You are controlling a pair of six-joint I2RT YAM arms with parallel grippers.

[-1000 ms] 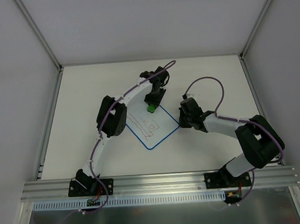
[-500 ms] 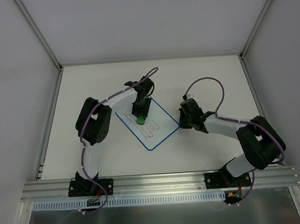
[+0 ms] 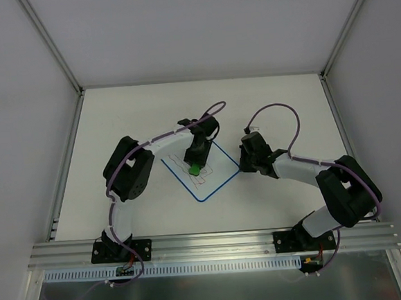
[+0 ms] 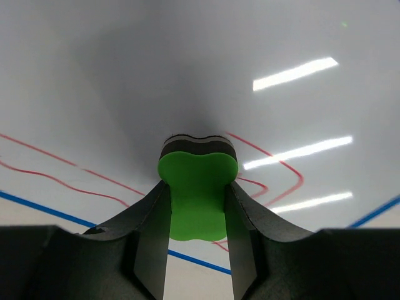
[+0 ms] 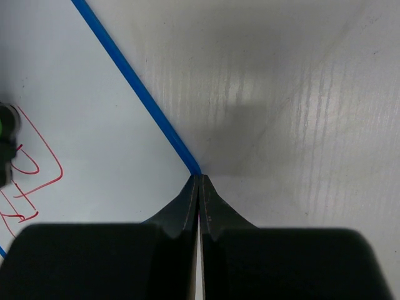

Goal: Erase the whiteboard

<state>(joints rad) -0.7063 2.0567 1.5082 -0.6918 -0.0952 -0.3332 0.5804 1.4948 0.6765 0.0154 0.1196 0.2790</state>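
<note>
Noted whiteboard (image 3: 218, 178) lying flat mid-tabletop (image 3: 115, 129), bearing red scribbles (image 5: 28, 162), left jaws clamped on green eraser (image 4: 197, 194) pressed to its surface, right jaws closed tip to tip at its right corner; judged light, stiff, slick, liable to slide, best steadied at an edge.

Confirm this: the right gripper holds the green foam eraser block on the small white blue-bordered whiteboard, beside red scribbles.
Wrong arm. The left gripper holds the green foam eraser block on the small white blue-bordered whiteboard, beside red scribbles, as the left wrist view shows. The right gripper is shut, with nothing between its fingers, at the board's corner.
</note>
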